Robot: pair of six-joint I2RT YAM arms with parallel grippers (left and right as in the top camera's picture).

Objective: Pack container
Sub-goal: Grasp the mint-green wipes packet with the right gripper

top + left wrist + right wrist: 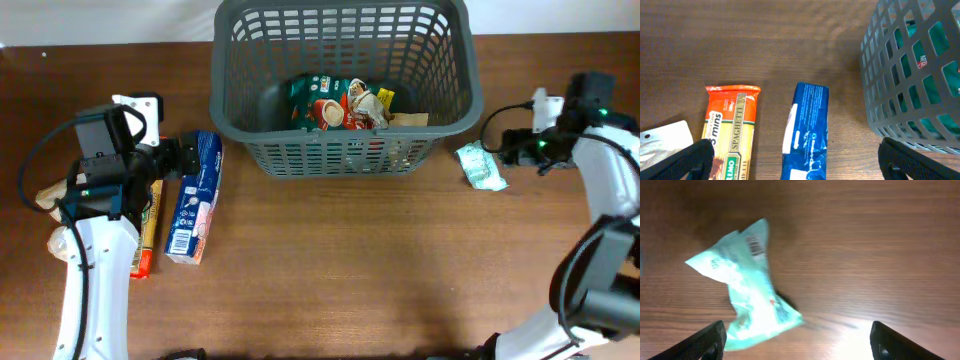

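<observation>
Bench: brown wood-grain bench (330, 270) is carrying everything, and it is catching a patch of glare in the right wrist view.
Left of the container: a blue packet (195, 195) and an orange spaghetti packet (148, 225) are lying flat side by side. The blue one is lying nearer the container (340, 155), close to its left front corner but apart from it.
Left end effector (172, 157): it is hanging over the blue packet's far end with fingers spread wide, gripping nothing.
Right of the container: a crumpled pale green packet (482, 167) is lying near the right wall, not touching it.
Right end effector (512, 145): it is released and is hovering just outside that packet.
Container: it is sitting upright at the far middle of the bench, holding a green packet (325, 103) and other wrappers on its floor.
Step in hand: packing is looking partly done, and each arm seems to be lining up on a pick.
Next move: each arm is probably needing to descend, close across its packet's narrow width, lift clear of the rim and release inside.
Room: beyond the container, only a white strip is showing.
</observation>
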